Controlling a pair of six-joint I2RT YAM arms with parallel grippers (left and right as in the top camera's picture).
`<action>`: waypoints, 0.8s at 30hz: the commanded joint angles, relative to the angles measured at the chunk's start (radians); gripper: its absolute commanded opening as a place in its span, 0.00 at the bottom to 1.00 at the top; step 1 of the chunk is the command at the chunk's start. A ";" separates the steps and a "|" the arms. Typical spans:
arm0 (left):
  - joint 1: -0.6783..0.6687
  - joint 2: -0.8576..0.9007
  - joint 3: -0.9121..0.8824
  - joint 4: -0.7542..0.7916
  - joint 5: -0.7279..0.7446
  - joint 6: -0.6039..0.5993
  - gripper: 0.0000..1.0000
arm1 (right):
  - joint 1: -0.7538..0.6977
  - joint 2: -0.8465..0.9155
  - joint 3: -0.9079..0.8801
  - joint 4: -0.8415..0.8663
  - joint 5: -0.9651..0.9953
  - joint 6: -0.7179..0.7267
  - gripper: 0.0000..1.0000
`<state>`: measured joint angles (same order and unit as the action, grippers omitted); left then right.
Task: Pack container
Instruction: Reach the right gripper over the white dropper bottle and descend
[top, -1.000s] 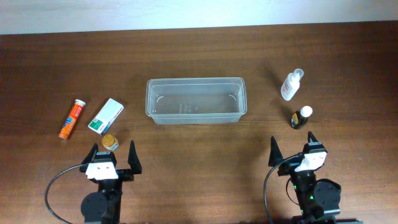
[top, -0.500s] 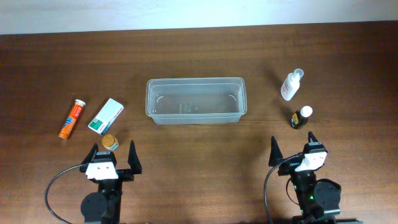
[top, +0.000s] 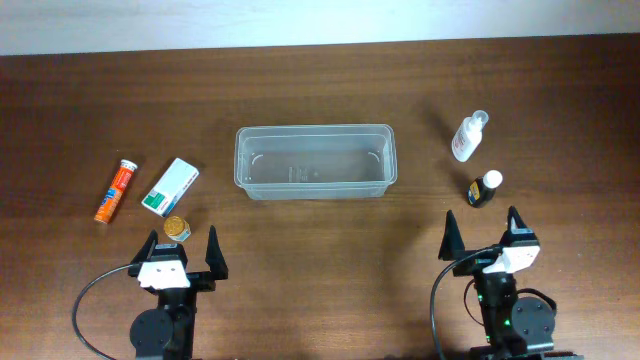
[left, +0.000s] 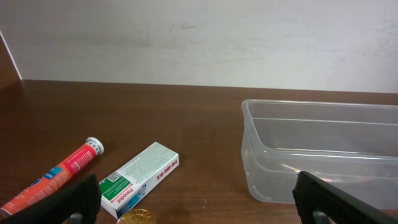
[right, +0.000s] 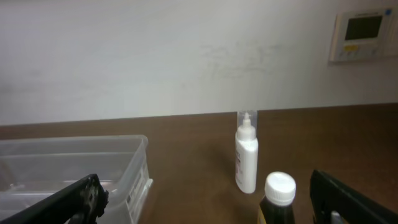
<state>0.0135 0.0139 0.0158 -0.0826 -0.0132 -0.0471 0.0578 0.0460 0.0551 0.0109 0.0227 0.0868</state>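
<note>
clear container (top: 314, 162) mid-counter (top: 320, 255), left claw (top: 182, 240) spread wide, gripping nothing, right claw (top: 482, 218) likewise wide, orange tube (top: 115, 190), green-white box (top: 170, 186), gold-lidded jar (top: 177, 228) left of container, white bottle (top: 468, 136), dark bottle (top: 484, 188) to its right

Soft, even light comes from above. My overhead view is sharp, with only faint shadows on the worktop (top: 320, 240). My right wrist view is dimmer and softer, and my right gripper (right: 204, 190) shows dark and blurred.
</note>
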 joint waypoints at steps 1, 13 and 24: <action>0.004 -0.003 -0.006 0.000 -0.010 -0.009 0.99 | -0.008 0.077 0.119 -0.019 0.016 0.030 0.98; 0.004 -0.003 -0.006 0.000 -0.010 -0.009 0.99 | -0.010 0.752 0.806 -0.378 0.010 0.016 0.98; 0.004 -0.003 -0.006 0.000 -0.010 -0.009 0.99 | -0.152 1.288 1.533 -0.996 -0.076 0.015 0.98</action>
<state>0.0139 0.0147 0.0154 -0.0822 -0.0132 -0.0471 -0.0589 1.2293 1.4502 -0.9211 -0.0124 0.1017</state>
